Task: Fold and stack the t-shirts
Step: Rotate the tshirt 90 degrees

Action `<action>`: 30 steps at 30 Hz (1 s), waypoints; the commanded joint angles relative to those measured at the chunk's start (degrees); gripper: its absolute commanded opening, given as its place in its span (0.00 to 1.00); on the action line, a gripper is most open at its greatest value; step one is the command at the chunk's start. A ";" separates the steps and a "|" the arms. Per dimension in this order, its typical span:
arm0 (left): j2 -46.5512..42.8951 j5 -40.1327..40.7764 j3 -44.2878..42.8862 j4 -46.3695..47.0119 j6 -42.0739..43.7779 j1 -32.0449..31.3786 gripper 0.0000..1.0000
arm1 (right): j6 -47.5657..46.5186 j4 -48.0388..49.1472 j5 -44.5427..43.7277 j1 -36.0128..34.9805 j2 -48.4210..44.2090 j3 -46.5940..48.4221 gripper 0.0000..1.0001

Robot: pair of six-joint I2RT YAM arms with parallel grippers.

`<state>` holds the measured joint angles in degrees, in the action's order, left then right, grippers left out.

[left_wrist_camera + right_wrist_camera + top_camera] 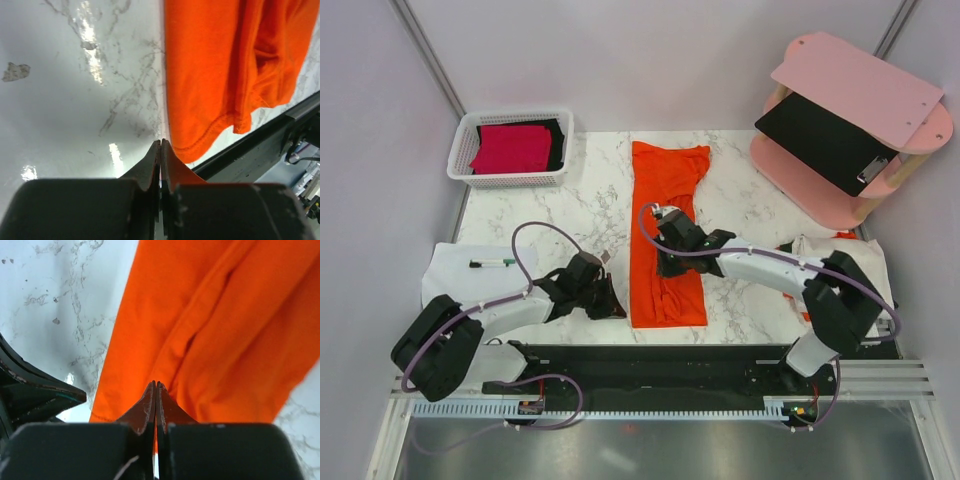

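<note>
A bright orange t-shirt [665, 230] lies as a long strip, folded lengthwise, in the middle of the marble table. My right gripper [666, 266] is over its lower half with the jaws shut and nothing between them; in the right wrist view [156, 385] the tips sit above a crease in the orange cloth [225, 330]. My left gripper [616, 306] is shut and empty beside the shirt's near left corner; the left wrist view [161, 142] shows its tips just left of the hem [200, 142]. A crimson-red shirt [510, 148] lies folded on a black one [556, 140] in the basket.
A white basket [468, 128] stands at the back left. A pink two-tier shelf [860, 80] with a black clipboard [825, 140] is at the back right. A white sheet with a marker [460, 272] lies at the left edge, white cloth [820, 250] at the right.
</note>
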<state>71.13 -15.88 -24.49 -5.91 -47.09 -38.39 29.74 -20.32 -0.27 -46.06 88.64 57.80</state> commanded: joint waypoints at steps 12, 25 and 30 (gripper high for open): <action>-2.14 4.45 -5.48 -0.42 -0.90 -1.60 0.02 | -1.52 1.43 -2.62 -4.03 16.38 9.88 0.00; 5.07 5.24 -9.08 -0.24 -0.46 -3.27 0.02 | -2.31 -9.21 -16.07 -4.12 14.72 12.68 0.00; 6.47 5.60 -8.64 -0.07 -0.37 -3.53 0.02 | -2.32 -12.02 -18.27 -4.04 15.60 13.48 0.00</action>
<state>76.69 -11.99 -32.38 -7.18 -47.27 -41.54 28.08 -28.60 -14.00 -49.93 105.82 68.75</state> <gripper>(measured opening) 0.025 0.007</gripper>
